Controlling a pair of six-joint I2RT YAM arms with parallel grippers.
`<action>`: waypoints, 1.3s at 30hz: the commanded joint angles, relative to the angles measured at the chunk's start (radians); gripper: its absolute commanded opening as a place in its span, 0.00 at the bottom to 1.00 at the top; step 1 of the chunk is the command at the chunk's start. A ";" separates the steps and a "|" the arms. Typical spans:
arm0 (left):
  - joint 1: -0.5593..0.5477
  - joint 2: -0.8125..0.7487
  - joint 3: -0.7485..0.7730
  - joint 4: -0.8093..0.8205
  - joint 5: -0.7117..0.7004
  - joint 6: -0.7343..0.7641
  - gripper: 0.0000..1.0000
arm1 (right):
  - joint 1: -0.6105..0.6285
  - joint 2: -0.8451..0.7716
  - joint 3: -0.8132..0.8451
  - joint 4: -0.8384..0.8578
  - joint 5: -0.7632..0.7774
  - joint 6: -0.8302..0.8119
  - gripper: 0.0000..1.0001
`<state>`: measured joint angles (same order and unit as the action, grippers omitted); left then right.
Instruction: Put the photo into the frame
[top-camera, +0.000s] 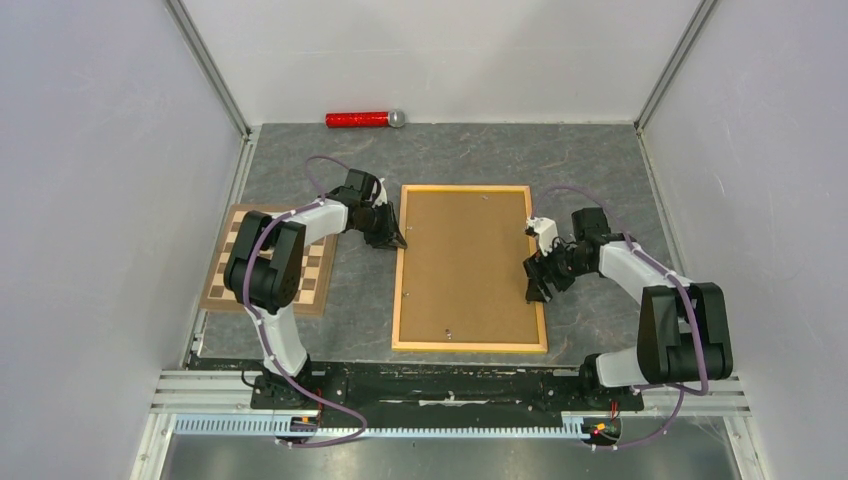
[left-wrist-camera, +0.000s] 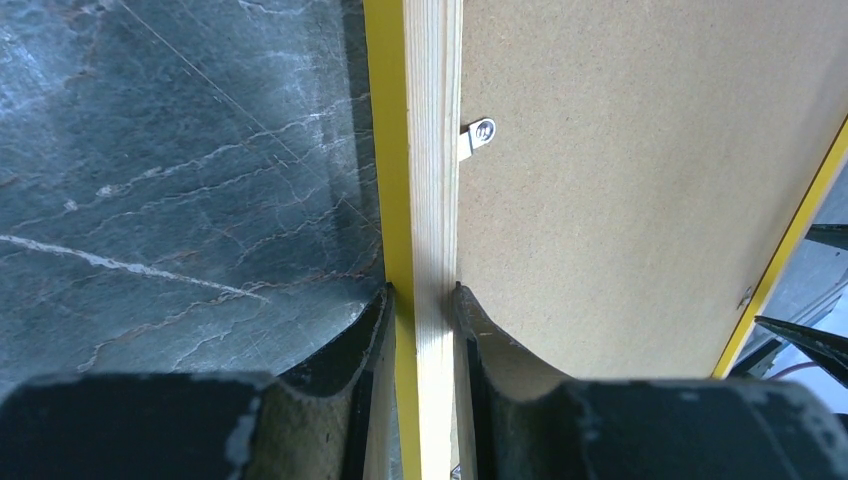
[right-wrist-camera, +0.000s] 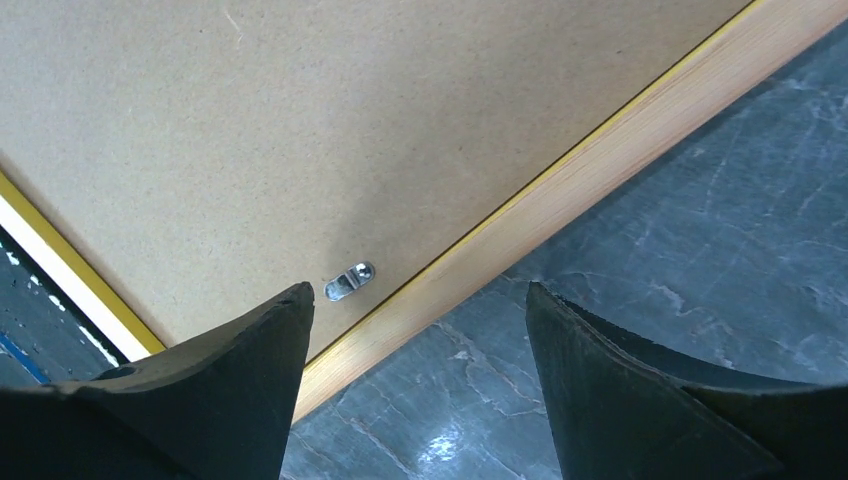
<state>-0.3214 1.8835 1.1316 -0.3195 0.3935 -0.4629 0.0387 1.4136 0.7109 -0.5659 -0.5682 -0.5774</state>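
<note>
The frame (top-camera: 470, 346), yellow-orange wood, lies back-up in the middle of the table with a brown backing board (top-camera: 467, 265) filling it. The photo is hidden. My left gripper (top-camera: 397, 240) is shut on the frame's left rail (left-wrist-camera: 430, 150), one finger on each side of the rail. A small metal clip (left-wrist-camera: 478, 135) sits on the board just beyond. My right gripper (top-camera: 537, 285) hovers open over the right rail (right-wrist-camera: 600, 170), one fingertip (right-wrist-camera: 290, 310) above the board near another clip (right-wrist-camera: 349, 281), the other above the table.
A brown-and-cream chessboard (top-camera: 318, 275) lies left of the frame, partly under my left arm. A red cylinder with a silver end (top-camera: 360, 120) rests at the back wall. White enclosure walls stand on three sides.
</note>
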 joint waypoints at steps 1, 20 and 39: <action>-0.002 -0.028 -0.019 0.013 -0.032 -0.017 0.02 | 0.020 -0.034 -0.014 0.026 0.001 0.007 0.80; -0.005 -0.049 -0.010 0.009 -0.058 0.007 0.02 | 0.140 -0.011 -0.016 0.059 0.160 0.085 0.73; -0.005 -0.052 0.001 -0.005 -0.064 0.018 0.02 | 0.206 -0.037 0.004 -0.006 0.317 0.035 0.60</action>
<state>-0.3275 1.8694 1.1225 -0.3122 0.3592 -0.4618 0.2298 1.3918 0.7033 -0.5343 -0.3130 -0.4847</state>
